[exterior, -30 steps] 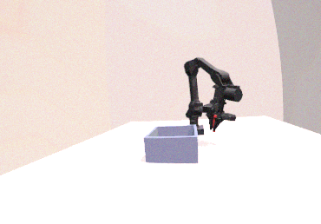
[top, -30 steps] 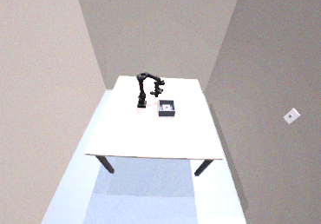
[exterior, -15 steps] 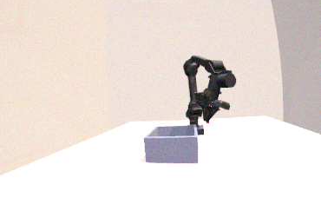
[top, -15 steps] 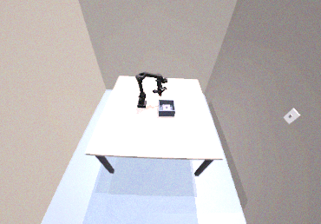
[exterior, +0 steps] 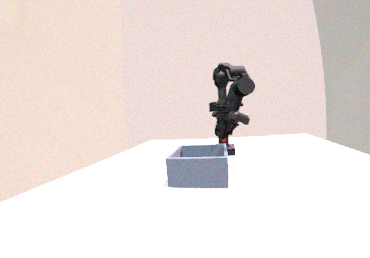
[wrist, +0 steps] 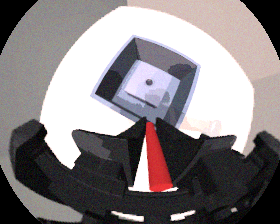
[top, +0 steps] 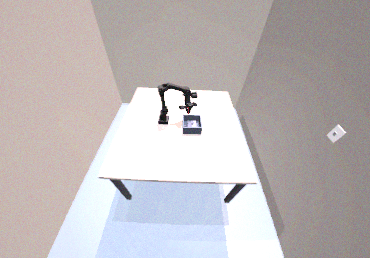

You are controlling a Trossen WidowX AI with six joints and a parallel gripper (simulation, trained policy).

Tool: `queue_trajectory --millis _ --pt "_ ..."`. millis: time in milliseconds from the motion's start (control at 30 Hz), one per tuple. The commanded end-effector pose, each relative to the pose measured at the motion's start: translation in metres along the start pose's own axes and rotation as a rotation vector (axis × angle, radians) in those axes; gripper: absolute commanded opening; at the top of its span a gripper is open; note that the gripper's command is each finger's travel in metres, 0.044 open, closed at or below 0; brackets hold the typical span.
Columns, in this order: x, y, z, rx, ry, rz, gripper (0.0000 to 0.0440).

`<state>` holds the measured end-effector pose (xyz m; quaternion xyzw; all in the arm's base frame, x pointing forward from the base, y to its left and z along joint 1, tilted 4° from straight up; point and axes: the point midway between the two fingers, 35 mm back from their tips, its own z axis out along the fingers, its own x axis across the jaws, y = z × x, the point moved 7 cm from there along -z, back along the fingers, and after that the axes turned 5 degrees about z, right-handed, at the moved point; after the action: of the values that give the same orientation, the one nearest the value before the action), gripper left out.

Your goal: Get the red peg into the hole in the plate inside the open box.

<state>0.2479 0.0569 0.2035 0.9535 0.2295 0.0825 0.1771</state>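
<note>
The red peg (wrist: 158, 162) (top: 188, 110) (exterior: 224, 140) is held between the fingertips of my gripper (wrist: 151, 120). My gripper is shut on it, and the peg points down past the fingers in the top view. The open blue-grey box (top: 192, 131) (exterior: 197, 173) (wrist: 194, 85) stands on the table. In the wrist view it lies just beyond the fingertips. A pale plate (wrist: 163, 85) with a small dark round hole (wrist: 149, 82) shows at its bottom. The gripper and peg are above the table near the box's rear edge, outside or just over the rim; exactly which I cannot tell.
The white table (top: 150, 155) (exterior: 115, 200) carries the box and the arm's base (top: 163, 117), which stands left of the box in the top view. The box walls rise around the plate. Faint shadows fall on the table beside the box.
</note>
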Motion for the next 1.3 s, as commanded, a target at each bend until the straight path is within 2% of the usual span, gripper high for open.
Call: queue_trajectory --millis 0,500,900,1000,1167,1267 --pt "0.003 0.012 0.006 -0.016 -0.003 0.013 0.0000" --pt "0.009 0.060 0.049 0.001 -0.016 -0.017 0.0002" --pt "0.010 0.073 0.084 0.066 -0.006 -0.120 0.0000" --pt "0.010 0.073 0.093 0.088 -0.007 -0.147 0.0034" --pt "0.011 0.076 0.103 0.123 -0.010 -0.160 0.0151" --pt "0.012 0.081 0.102 0.129 -0.009 -0.191 0.0155"
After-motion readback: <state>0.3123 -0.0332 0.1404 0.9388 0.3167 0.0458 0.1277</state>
